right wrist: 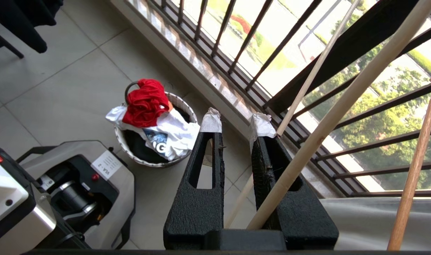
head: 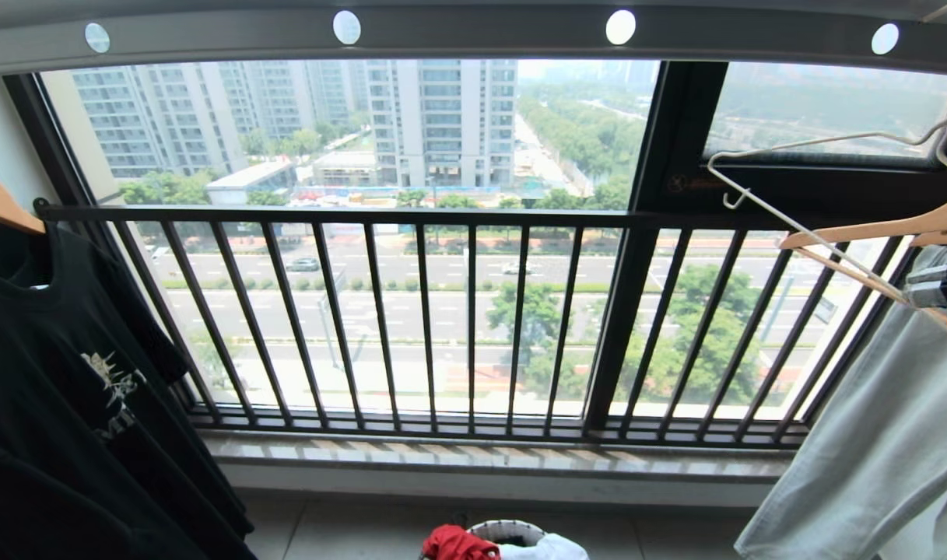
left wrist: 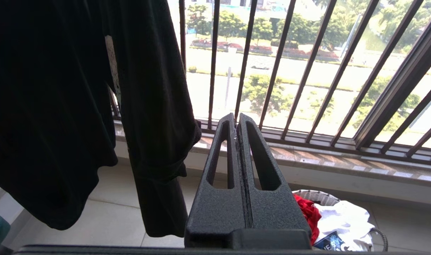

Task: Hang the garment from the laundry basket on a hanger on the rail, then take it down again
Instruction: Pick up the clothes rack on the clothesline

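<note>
The red garment lies bunched on top of the laundry basket on the floor below the window; both also show in the right wrist view, garment and basket. The grey rail with round holes runs overhead. The pale wire hanger hangs tilted at the right. My right gripper is up beside it, jaws a little apart; the hanger's thin bar crosses under the gap and passes behind one finger, not pinched. My left gripper is shut on nothing, low near the black T-shirt.
A black T-shirt hangs on a wooden hanger at the left. Wooden hangers and a pale grey cloth hang at the right. A white cloth lies in the basket. The black window railing stands ahead. My base is beside the basket.
</note>
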`<state>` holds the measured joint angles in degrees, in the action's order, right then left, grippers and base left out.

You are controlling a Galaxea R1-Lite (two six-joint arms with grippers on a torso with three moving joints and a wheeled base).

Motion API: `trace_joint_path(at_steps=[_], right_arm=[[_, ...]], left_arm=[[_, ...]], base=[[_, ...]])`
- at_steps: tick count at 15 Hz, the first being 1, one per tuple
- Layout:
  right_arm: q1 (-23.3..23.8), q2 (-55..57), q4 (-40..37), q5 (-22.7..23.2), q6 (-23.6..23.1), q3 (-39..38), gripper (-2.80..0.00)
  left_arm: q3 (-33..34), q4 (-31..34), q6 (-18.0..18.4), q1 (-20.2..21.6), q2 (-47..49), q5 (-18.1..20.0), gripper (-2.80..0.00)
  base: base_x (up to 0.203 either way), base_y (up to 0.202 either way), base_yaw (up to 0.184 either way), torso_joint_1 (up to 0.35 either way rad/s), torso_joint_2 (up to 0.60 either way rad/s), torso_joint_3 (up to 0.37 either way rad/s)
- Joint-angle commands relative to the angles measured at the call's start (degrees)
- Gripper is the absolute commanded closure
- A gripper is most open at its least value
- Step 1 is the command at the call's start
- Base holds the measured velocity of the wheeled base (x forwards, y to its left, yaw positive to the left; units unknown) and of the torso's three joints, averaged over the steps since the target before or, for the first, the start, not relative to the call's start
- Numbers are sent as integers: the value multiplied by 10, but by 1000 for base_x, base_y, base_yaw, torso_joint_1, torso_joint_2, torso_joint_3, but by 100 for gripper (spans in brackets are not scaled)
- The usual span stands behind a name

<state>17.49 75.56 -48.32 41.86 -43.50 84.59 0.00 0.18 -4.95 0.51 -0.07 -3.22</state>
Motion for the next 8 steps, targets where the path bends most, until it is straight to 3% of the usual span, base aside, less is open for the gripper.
trace_joint_path(at_steps=[1, 8], right_arm=[[0, -37, -3, 3, -3, -9, 0], [0, -130, -3, 32, 4, -90, 0]], left_arm=[[0, 0, -1, 0, 1, 0, 0], [0, 0, -1, 0, 0, 0, 0]], base=[[0, 0, 0, 0, 0, 0], [0, 0, 0, 0, 0, 0]])
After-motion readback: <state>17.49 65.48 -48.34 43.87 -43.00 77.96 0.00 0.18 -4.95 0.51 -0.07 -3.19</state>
